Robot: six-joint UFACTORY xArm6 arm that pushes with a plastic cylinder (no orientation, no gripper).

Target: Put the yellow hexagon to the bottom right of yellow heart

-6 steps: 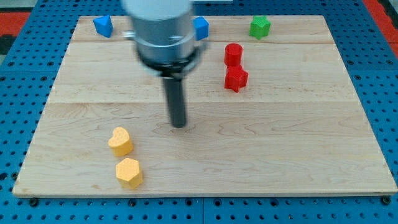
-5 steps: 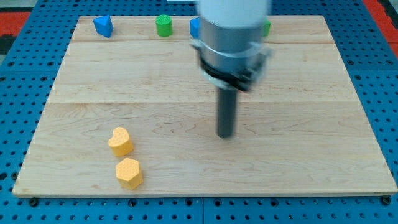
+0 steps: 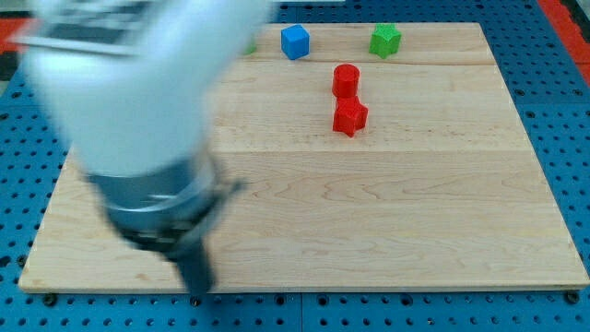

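Note:
My arm fills the view's left, blurred by motion. My tip (image 3: pixel 197 290) is at the board's bottom edge, left of centre. The yellow hexagon and the yellow heart do not show; the arm covers the spot at the bottom left where they stood in the earlier frames. I cannot tell whether the tip touches either of them.
A blue cube (image 3: pixel 294 41) and a green block (image 3: pixel 385 40) sit at the view's top. A red cylinder (image 3: pixel 346 79) stands just above a red block (image 3: pixel 349 117) right of centre. The wooden board (image 3: pixel 415 212) lies on a blue pegboard.
The arm swung from the board's middle right to the bottom left, low and close to the camera. It now hides both yellow blocks, the blue block at top left and the green cylinder.

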